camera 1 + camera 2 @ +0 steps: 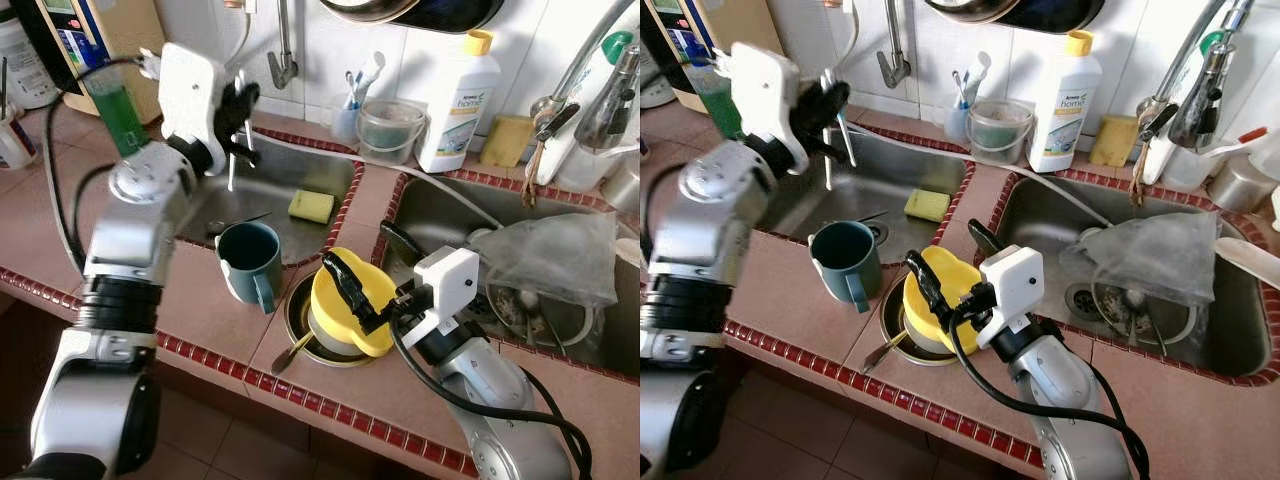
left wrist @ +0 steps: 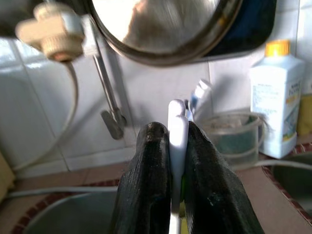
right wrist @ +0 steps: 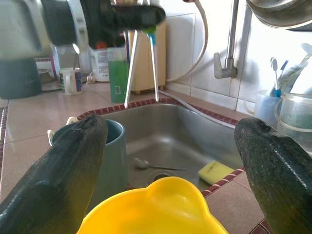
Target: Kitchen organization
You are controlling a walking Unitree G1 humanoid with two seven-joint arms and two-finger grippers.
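Two tools at work over the tiled tabletop (image 1: 200,300). Left tool (image 1: 240,105) is raised above the left sink (image 1: 290,185), its fingers (image 2: 151,185) pinched tight on thin white utensils (image 1: 232,165) w/ long handles hanging down — prob. lifted clear of the basin so they can go to a holder; the clear cup (image 1: 347,118) w/ toothbrushes by the wall looks a likely spot, though that's a guess. Right tool (image 1: 365,275) is spread wide, one finger over the yellow bowl (image 1: 350,295), the other off to its right, not gripping yet. That bowl sits in a metal dish (image 1: 300,335) on the tabletop strip btwn the two sinks, a spoon handle poking out beneath. Wide stance suits the bowl's rim — closing in on it seems next. Teal mug (image 1: 250,260) stands upright just beside the dish, handle toward the robot. Yellow sponge (image 1: 311,205) lies in the left sink; a crumpled plastic bag (image 1: 550,255) covers dishes in the right sink (image 1: 440,215). White detergent bottle (image 1: 458,100) stands at the wall.
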